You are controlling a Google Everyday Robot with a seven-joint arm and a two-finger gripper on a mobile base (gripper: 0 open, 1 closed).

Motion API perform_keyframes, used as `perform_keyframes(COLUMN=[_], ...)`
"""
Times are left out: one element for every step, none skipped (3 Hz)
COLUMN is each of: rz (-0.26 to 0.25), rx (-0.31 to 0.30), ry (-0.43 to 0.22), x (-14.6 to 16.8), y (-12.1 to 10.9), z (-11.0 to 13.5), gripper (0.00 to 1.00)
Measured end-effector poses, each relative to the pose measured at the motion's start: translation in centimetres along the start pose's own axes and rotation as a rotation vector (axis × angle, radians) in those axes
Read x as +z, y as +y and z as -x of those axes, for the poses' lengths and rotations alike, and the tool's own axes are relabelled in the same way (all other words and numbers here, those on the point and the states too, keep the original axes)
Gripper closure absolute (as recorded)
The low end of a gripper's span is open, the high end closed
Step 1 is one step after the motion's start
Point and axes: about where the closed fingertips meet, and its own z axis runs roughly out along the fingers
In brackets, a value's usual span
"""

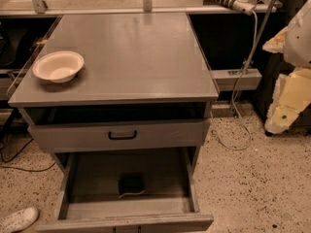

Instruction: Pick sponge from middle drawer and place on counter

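Camera view, sponge (131, 182) in open middle drawer (163, 176), claw (284, 111) seemingly at right edge, cannot tell its state

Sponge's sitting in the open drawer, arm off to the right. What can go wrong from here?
1. The gripper hangs right of the counter, far from the sponge. A white cable dangles between them, so a sideways swing may snag it.
2. The handled drawer front juts above the middle drawer, so the reach down may clip it.
3. The white bowl sits front-left on the counter, so place the sponge clear of it.
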Motion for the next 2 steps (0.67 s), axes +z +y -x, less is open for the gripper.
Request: perform_keyframes(rz=[0.000,0.023], rx=[0.000,-0.001], ry=[0.000,-0.022], x=[0.0,1.6], y=[0.0,0.8], z=[0.0,0.7], gripper=[0.00,0.00])
